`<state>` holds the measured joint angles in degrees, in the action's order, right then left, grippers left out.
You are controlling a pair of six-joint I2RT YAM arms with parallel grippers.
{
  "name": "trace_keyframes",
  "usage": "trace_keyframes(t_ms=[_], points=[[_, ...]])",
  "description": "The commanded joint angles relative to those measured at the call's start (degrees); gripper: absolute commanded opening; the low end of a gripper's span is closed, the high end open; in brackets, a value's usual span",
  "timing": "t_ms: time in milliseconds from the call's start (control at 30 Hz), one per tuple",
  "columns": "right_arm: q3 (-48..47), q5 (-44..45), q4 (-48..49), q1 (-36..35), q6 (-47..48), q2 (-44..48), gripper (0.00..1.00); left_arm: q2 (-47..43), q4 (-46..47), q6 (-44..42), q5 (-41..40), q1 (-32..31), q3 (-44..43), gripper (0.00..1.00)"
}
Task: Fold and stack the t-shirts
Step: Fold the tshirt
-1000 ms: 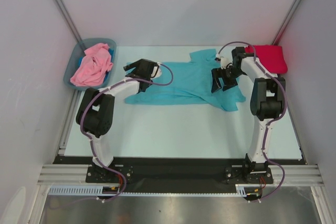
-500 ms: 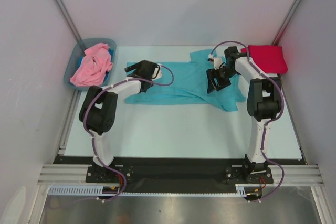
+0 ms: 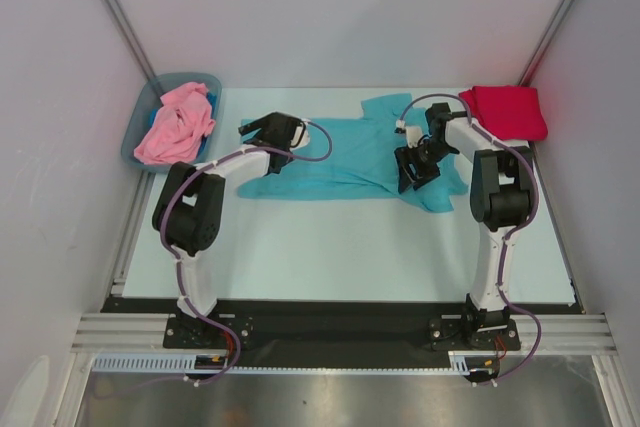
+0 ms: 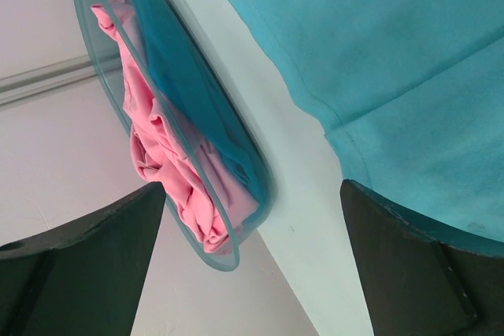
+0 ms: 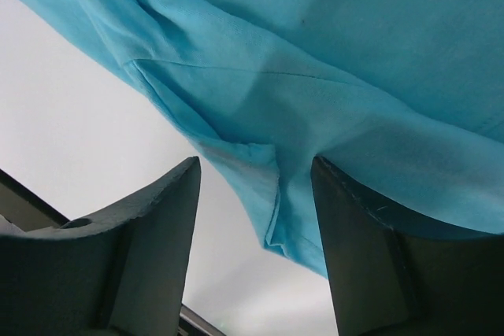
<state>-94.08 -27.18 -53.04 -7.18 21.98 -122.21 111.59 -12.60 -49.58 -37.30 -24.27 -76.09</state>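
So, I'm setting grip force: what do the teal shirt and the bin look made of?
Teal shirt: soft matte knit cloth, likely cotton jersey; it creases and has stitched hems. Bin: smooth grey-blue plastic, apparently translucent; its thin rim looks see-through beside the pink shirt.

Teal t-shirt (image 3: 345,157) spread centrally, red t-shirt (image 3: 505,112) seemingly folded right, pink t-shirt (image 3: 175,127) crumpled left.

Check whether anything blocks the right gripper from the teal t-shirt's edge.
Nothing visible does. In the right wrist view the right gripper has its jaws apart on either side of a folded edge of the teal t-shirt, with only bare table beside the cloth.
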Motion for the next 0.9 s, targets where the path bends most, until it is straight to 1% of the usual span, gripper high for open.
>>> trace_keyframes(t_ms=[0,67,100,133,167,233,500,533,567,600,633,767,867], points=[[1.4,0.5,1.2,-0.1,0.3,3.7,0.63,0.0,0.7,0.3,-0.1,-0.3,-2.8,1.0],[1.9,0.8,1.7,-0.1,0.3,4.0,0.56,0.2,0.7,0.5,-0.1,-0.3,-3.1,1.0],[1.9,0.8,1.7,-0.1,0.2,3.9,0.51,0.4,0.7,0.5,-0.1,-0.4,-3.2,1.0],[1.9,0.8,1.6,-0.1,0.0,3.9,0.5,0.3,0.7,0.5,-0.1,-0.5,-3.2,1.0],[1.9,0.9,1.8,-0.1,0.0,3.9,0.44,0.5,0.7,0.5,-0.1,-0.6,-3.3,1.0],[1.7,0.8,1.8,-0.3,-0.1,3.8,0.41,0.6,0.7,0.7,-0.1,-0.8,-3.4,1.0],[-0.6,2.2,1.0,-0.4,1.0,4.0,0.41,0.6,0.8,0.8,-0.2,-0.8,-3.0,1.0],[-0.7,2.5,0.9,-0.4,1.0,3.9,0.33,0.6,0.8,0.8,-0.2,-0.8,-3.0,1.0],[-1.4,2.7,0.7,-0.5,1.1,3.9,0.27,0.6,0.8,0.8,-0.2,-0.8,-3.0,0.99],[-1.5,2.6,0.6,-0.4,1.1,3.9,0.24,0.6,0.8,0.7,-0.2,-0.8,-3.1,1.0],[-1.7,2.6,0.4,-0.6,1.2,3.7,0.18,0.7,0.8,0.8,-0.3,-0.8,-3.1,1.0],[-2.0,2.7,0.5,-0.9,1.1,3.8,0.16,1.0,0.8,1.0,-0.3,-0.9,-3.4,1.0],[-2.0,3.2,0.3,-1.2,1.4,4.2,0.12,1.0,0.8,1.0,-0.4,-1.0,-3.3,1.0]])
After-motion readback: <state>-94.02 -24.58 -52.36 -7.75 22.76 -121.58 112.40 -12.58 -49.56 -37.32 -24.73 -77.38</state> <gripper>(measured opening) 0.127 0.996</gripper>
